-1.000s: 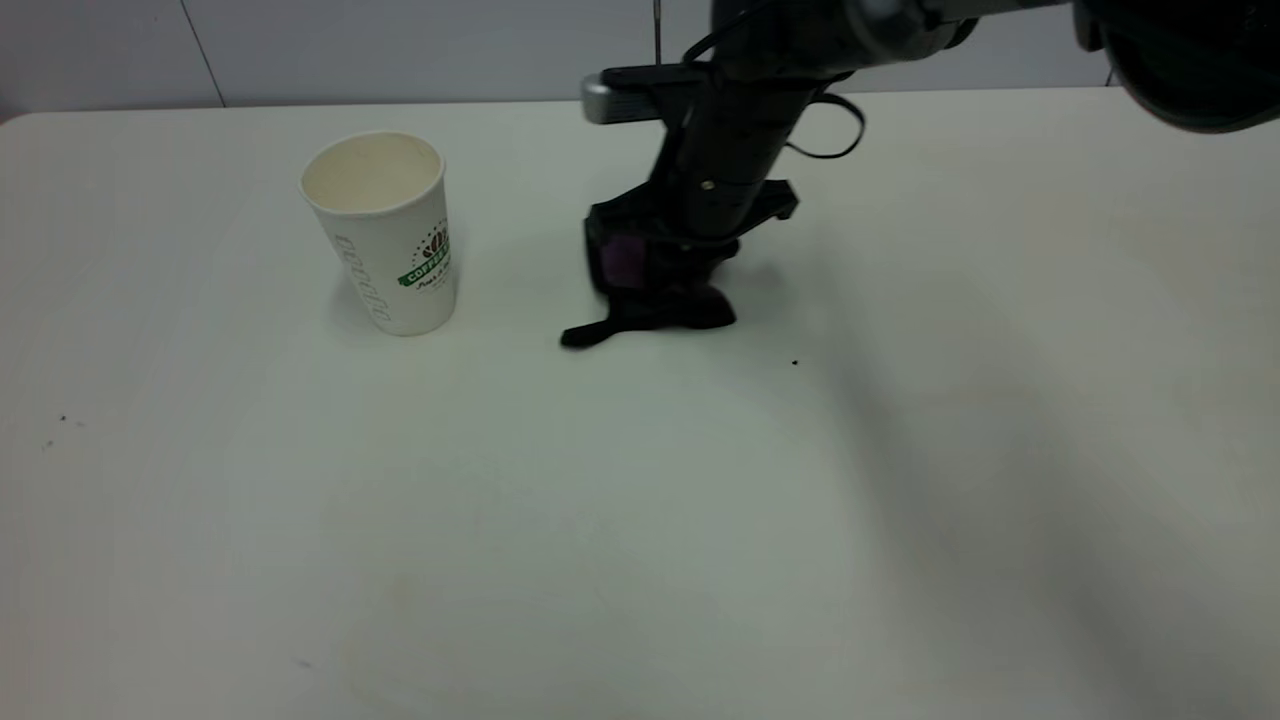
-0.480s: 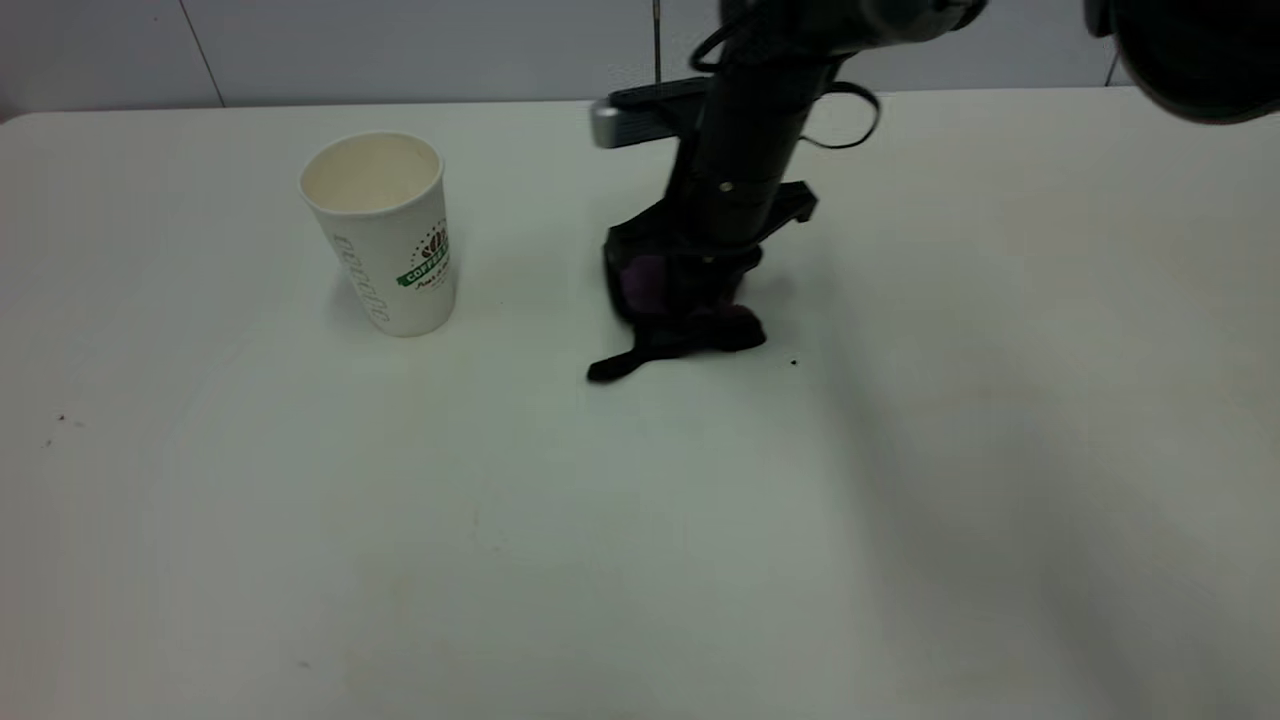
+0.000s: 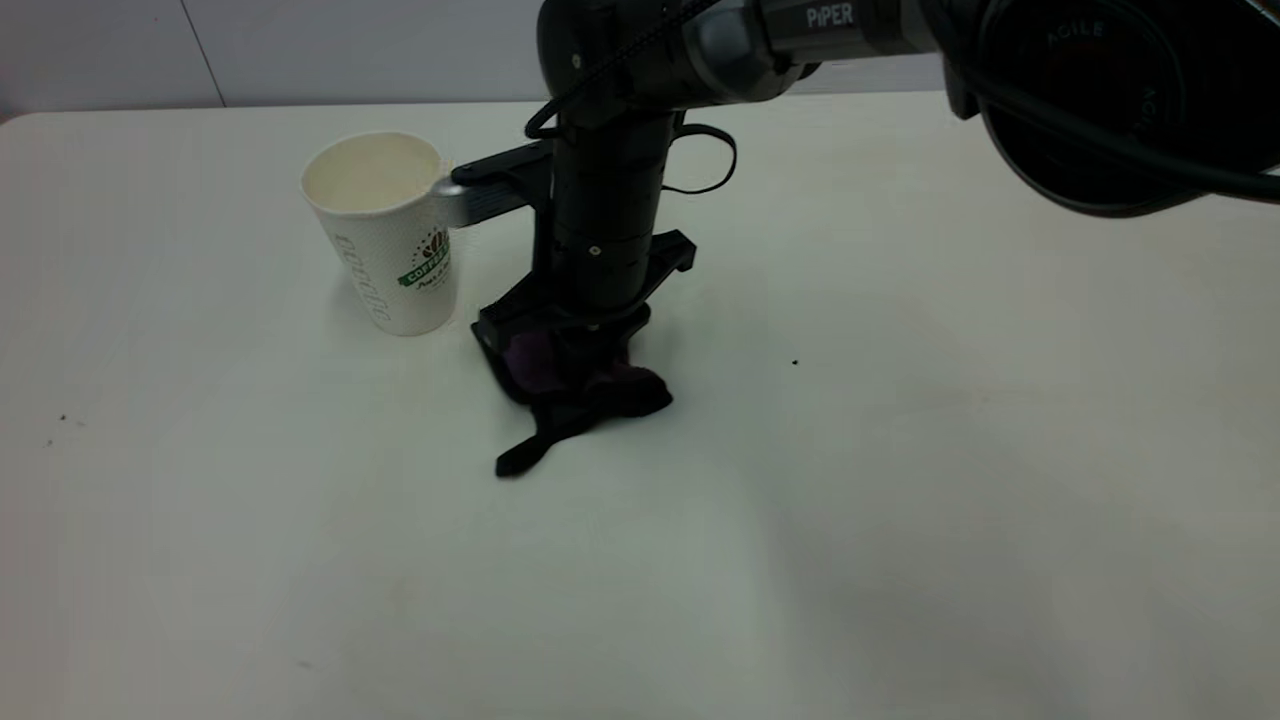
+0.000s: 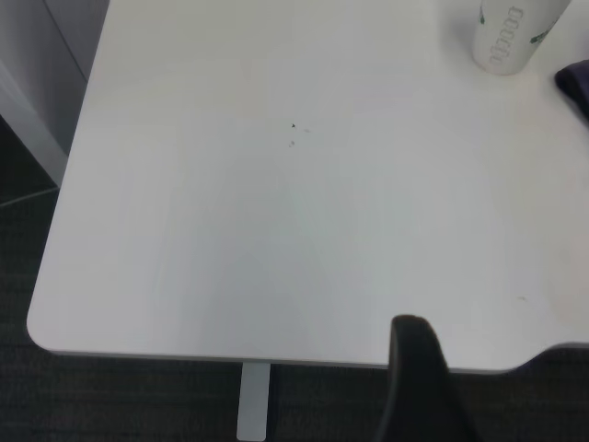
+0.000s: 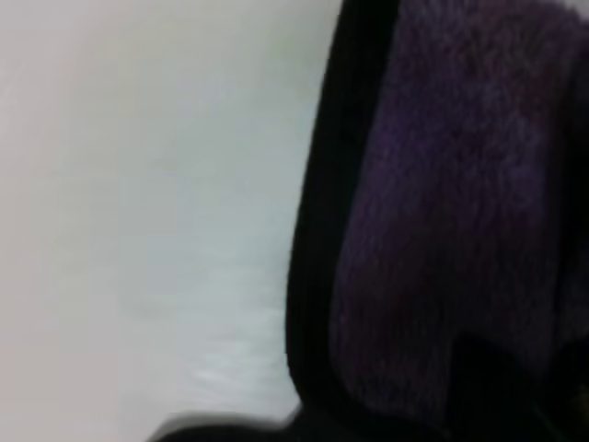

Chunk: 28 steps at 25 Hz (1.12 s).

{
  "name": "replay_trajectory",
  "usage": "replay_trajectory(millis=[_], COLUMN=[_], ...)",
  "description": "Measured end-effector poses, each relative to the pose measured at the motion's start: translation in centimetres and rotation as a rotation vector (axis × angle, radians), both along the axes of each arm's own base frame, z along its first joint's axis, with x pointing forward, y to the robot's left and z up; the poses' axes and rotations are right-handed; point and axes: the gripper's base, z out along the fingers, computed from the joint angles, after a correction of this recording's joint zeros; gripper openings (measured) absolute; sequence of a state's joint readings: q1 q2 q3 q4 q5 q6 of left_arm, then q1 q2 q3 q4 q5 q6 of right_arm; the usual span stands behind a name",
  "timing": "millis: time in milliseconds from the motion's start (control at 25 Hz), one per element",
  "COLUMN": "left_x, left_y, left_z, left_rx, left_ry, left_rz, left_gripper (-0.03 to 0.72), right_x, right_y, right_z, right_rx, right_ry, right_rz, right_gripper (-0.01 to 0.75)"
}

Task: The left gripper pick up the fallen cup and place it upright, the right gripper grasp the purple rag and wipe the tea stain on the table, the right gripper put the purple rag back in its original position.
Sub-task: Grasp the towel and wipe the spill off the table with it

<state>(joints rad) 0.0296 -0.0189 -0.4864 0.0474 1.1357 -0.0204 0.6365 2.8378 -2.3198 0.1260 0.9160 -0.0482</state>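
Exterior view: cup (image 3: 385,235) upright, inside bare; right claw (image 3: 560,365) pinching purple rag (image 3: 580,390) on table (image 3: 900,450)

The right arm (image 3: 605,150) was a black cylindrical assembly with a grey metallic band lettered "PiPER" in white. A thin black cable (image 3: 705,160) looped beside the wrist. A small silver screw marked the forearm, and a grey-tipped camera bracket (image 3: 480,195) projected sideways.
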Motion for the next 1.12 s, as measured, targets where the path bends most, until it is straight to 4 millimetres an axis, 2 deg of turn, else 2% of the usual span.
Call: replay_trajectory(millis=[80, 280, 440, 680, 840, 920, 1000, 1120], left_x=[0.0, 0.0, 0.0, 0.0, 0.0, 0.0, 0.0, 0.0], left_y=[0.0, 0.0, 0.0, 0.0, 0.0, 0.0, 0.0, 0.0], left_z=[0.0, 0.0, 0.0, 0.0, 0.0, 0.0, 0.0, 0.0], left_rx=[0.000, 0.000, 0.000, 0.000, 0.000, 0.000, 0.000, 0.000], left_ry=[0.000, 0.000, 0.000, 0.000, 0.000, 0.000, 0.000, 0.000], left_rz=[0.000, 0.000, 0.000, 0.000, 0.000, 0.000, 0.000, 0.000], left_gripper=[0.472, 0.472, 0.472, 0.472, 0.472, 0.472, 0.472, 0.472], right_x=[1.4, 5.1, 7.1, 8.8, 9.0, 8.9, 8.9, 8.8], right_y=[-2.3, -9.4, -15.1, -23.4, -27.3, -28.2, -28.5, -28.9], right_z=[0.0, 0.0, 0.0, 0.0, 0.0, 0.0, 0.3, 1.4], right_rx=[-0.020, -0.052, -0.066, -0.091, -0.101, -0.117, -0.144, -0.187], right_ry=[0.018, 0.060, 0.092, 0.140, 0.182, 0.196, 0.200, 0.194], right_rz=[-0.047, -0.186, -0.294, -0.442, -0.515, -0.526, -0.519, -0.496], right_gripper=[0.085, 0.088, 0.089, 0.095, 0.126, 0.182, 0.287, 0.537])
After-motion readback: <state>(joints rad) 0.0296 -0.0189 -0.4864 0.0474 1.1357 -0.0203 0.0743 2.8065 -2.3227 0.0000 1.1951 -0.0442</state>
